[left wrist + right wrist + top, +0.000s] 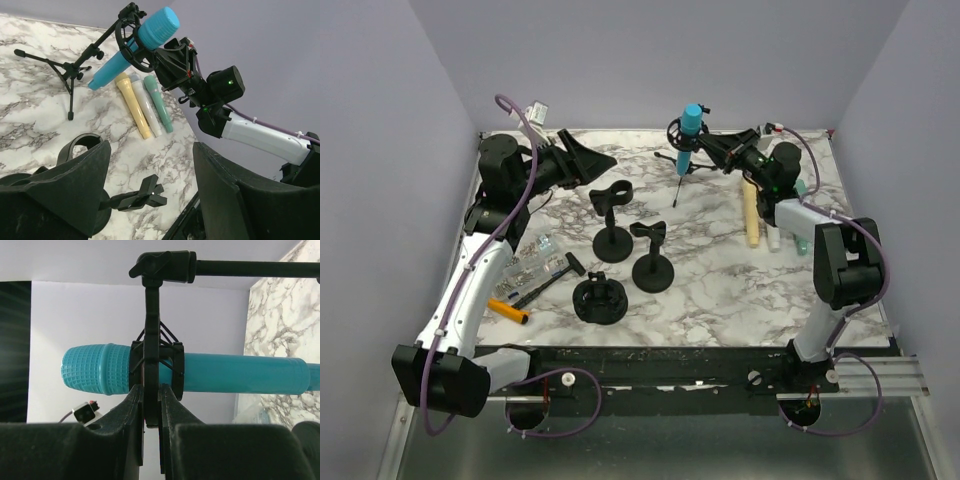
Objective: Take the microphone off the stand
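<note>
Microphone [689, 128] not yet out of its stand [71, 71].
It sits tilted, head up, in the clip [152, 365] at the far middle of the table [720, 280]. The right gripper [151, 390] is pinched narrow on that clip, the blue body just above its fingertips. The left gripper [598, 163] hangs wide open, well off to the side. The whole pull-out looks left to do.

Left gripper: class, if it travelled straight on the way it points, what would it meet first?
Likely the right arm, or else the side wall beyond; depth is unclear, so it may pass above.
</note>
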Robot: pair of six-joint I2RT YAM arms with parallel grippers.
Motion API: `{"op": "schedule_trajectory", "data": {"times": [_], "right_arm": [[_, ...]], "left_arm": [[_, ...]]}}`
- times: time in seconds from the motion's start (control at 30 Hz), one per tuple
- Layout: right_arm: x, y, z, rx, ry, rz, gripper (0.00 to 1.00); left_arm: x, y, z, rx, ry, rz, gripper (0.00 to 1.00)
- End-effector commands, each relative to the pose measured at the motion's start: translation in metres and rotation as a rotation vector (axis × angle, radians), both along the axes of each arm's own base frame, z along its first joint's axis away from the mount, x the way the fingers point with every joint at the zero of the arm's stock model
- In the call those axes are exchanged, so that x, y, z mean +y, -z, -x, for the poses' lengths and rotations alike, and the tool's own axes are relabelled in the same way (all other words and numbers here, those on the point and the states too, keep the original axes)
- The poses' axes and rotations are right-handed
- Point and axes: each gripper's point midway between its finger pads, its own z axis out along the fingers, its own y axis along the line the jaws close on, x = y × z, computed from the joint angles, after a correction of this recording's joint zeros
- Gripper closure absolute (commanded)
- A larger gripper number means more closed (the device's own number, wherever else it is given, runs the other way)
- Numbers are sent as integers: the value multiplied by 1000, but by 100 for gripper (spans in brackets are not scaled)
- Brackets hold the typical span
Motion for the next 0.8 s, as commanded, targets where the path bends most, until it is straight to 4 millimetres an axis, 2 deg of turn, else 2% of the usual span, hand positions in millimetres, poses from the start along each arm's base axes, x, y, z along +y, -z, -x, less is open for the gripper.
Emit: {"op": "schedule_trajectory", "data": {"times": [0.0,0.2,0.43,0.6,0.67,0.77], "right_arm": [[-11,-8,30,-33,-65,-10,99],[-11,-8,47,-22,-103,1,99],[-7,-34,48,-79,-118,62,99],[-5,-23,47,-66,-136,72,95],[-5,-16,48,-65,-132,103,88],[-8,-9,51,-87,-109,194,64]], "left_arm": [[-7,-20,6,-60,-6,-15,31],[-15,-28,14,-80,14,-14,30],[-26,-40,17,-110,42,-24,28],[-42,-40,17,-117,86,-52,22],[-48,-38,18,-113,109,-63,21],[-54,-40,20,-119,133,-89,20]]}}
